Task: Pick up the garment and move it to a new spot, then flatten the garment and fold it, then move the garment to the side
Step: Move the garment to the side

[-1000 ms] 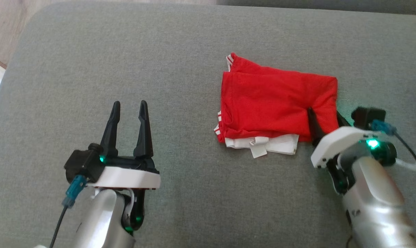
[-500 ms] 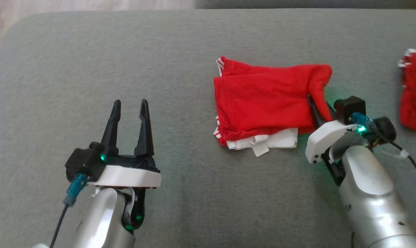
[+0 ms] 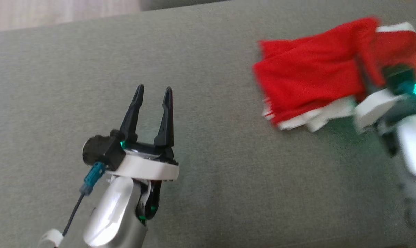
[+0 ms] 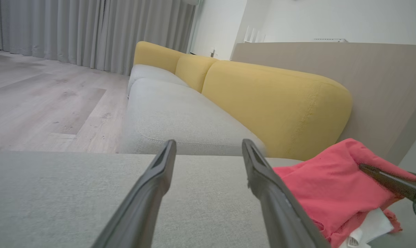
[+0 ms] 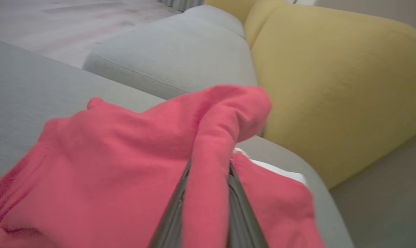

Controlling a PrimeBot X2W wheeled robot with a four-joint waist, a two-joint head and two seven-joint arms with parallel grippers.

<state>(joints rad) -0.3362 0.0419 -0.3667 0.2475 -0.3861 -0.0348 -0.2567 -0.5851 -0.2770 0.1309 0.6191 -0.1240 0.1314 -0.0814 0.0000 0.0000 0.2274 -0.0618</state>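
The right gripper [image 5: 208, 172] is clamping a fold of the red garment [image 5: 125, 155]: in the right wrist view its two dark fingers [image 5: 175, 206] are standing close together, and a strip of red cloth is running up between them and is bending over above them. In the left wrist view this pinched edge is standing higher than the rest of the cloth. The rest of the garment is lying in folded layers on the grey seat [image 3: 211, 172], at the far right side of it in the head view, with a white layer [image 3: 314, 117] showing under its near edge. Just beyond the pinched fold a red piece with a white edge [image 3: 397, 38] is lying; the head view is blurred there, so I cannot tell if it is belonging to the same garment.

The left gripper [image 3: 153, 91] is hovering wide open over the bare middle of the seat, well apart from the garment, and it is holding nothing.

Behind the seat a yellow backrest [image 4: 276, 103] is standing, and further away a wooden floor [image 4: 39, 96] and grey curtains [image 4: 73, 31] are showing.
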